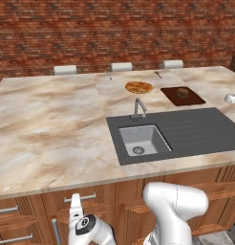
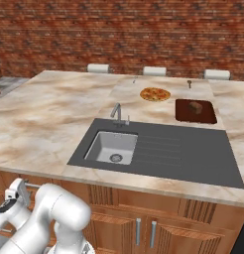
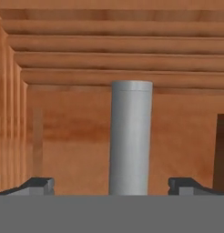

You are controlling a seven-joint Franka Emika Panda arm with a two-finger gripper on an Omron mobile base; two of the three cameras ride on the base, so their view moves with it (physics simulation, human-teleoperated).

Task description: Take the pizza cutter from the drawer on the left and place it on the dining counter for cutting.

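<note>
The drawer (image 3: 73, 132) fills the hand view as a brown ribbed wooden front, and its silver bar handle (image 3: 130, 136) runs straight up between my fingertips (image 3: 38, 184). My gripper (image 3: 111, 184) is open, one jaw on each side of the bar and neither touching it. From the left base view the hand sits low at the cabinet front, with the gripper (image 1: 75, 203) against the drawer handle (image 1: 86, 196) just under the dining counter (image 1: 48, 129). The drawer front stands shut. The pizza cutter lies on the counter behind the cutting board.
A dark grey sink panel (image 1: 186, 134) with a faucet (image 1: 138, 109) sits in the counter. Behind it lie a pizza (image 1: 138, 87) and a dark red-brown cutting board (image 1: 182, 95). A white cup (image 1: 230, 98) stands at the right edge. More drawers (image 1: 12, 225) are left of the hand.
</note>
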